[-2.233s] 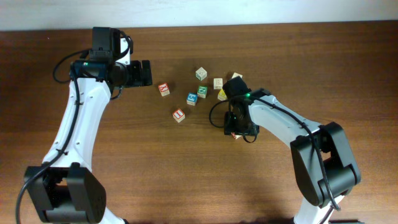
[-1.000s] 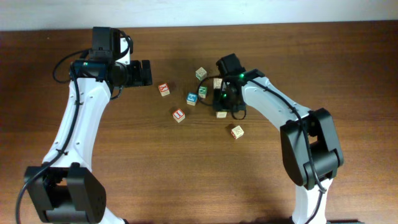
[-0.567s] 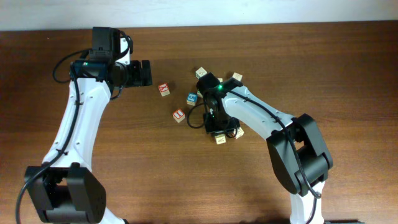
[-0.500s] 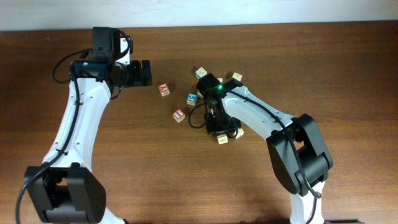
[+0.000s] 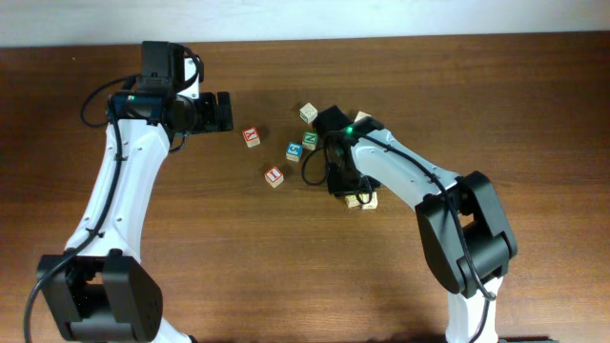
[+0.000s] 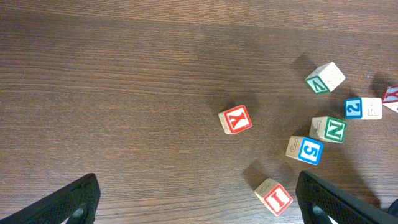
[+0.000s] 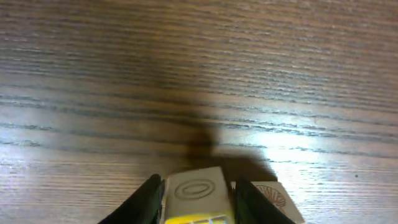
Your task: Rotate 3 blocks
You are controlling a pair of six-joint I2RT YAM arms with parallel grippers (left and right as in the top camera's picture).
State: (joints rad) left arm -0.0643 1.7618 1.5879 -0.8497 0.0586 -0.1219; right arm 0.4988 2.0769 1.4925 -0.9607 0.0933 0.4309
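My right gripper point(image 7: 198, 202) stands over the yellow-faced cube point(image 7: 194, 186), one finger point(image 7: 153, 198) on each side of it, the jaws only partway apart. The cube sits on the table point(image 7: 186, 74). Thin dark lines run between it and my pads, and from this close I cannot tell whether the pads press it or stand just clear. Its upper side is pale with an oval drawn on it. Just beside it, on the right in my wrist view, lies the cream cube point(image 7: 274, 198) with faint markings.

My left gripper point(image 6: 198, 186) is spread as wide as it goes, with nothing between its fingers, and hangs over bare wood well apart from every cube.

Ahead of it I count seven cubes, nearest first:
- Three red-marked: the red Y cube point(image 6: 236, 119), the red 1 cube point(image 6: 273, 194), and a red-marked cube point(image 6: 392, 98) cut off by the frame edge.
- Two blue-faced: the blue 5 cube point(image 6: 305, 150) and the blue 2 cube point(image 6: 362, 108).
- Two green-marked: the green N cube point(image 6: 328, 129), close between the two blue ones, and the tilted green cube point(image 6: 325, 78) farthest back.

With the pair at my right gripper, that makes nine cubes.
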